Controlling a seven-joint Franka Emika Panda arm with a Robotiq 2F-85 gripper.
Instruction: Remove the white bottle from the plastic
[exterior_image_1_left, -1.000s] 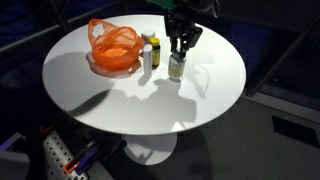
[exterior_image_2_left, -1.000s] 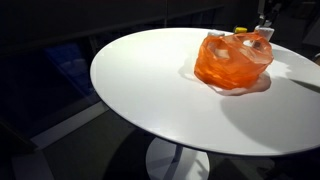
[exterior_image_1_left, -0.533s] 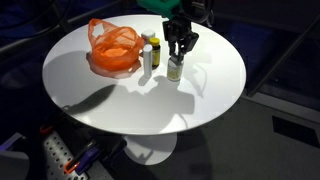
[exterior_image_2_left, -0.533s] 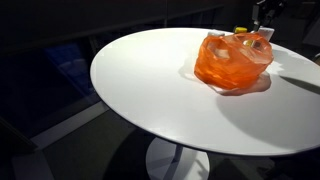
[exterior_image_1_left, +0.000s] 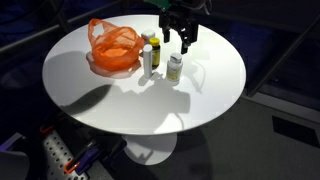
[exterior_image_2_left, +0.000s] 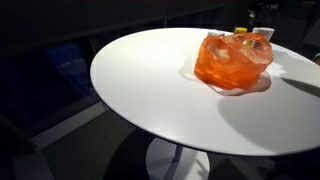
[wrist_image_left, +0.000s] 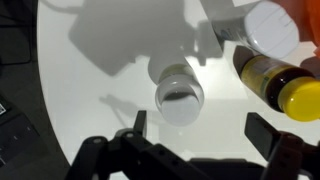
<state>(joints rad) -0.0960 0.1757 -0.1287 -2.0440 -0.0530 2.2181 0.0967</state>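
Observation:
The white bottle (exterior_image_1_left: 175, 68) stands upright on the round white table (exterior_image_1_left: 200, 95), a little way from the orange plastic bag (exterior_image_1_left: 113, 48). My gripper (exterior_image_1_left: 182, 40) hangs just above it, open, with nothing between its fingers. From the wrist view I look down on the bottle's round cap (wrist_image_left: 178, 93), which lies just beyond the open gripper (wrist_image_left: 200, 127). In an exterior view the bag (exterior_image_2_left: 235, 62) fills the far right of the table and hides the white bottle.
A second white bottle (exterior_image_1_left: 147, 57) and a brown bottle with a yellow cap (exterior_image_1_left: 155, 46) stand between the bag and the released bottle; both show in the wrist view (wrist_image_left: 265, 25), (wrist_image_left: 285, 85). The table edge curves close on the left in the wrist view.
The gripper was shut on the white bottle; it has opened, let go and moved a little aside. The bottle stays standing where it was set.

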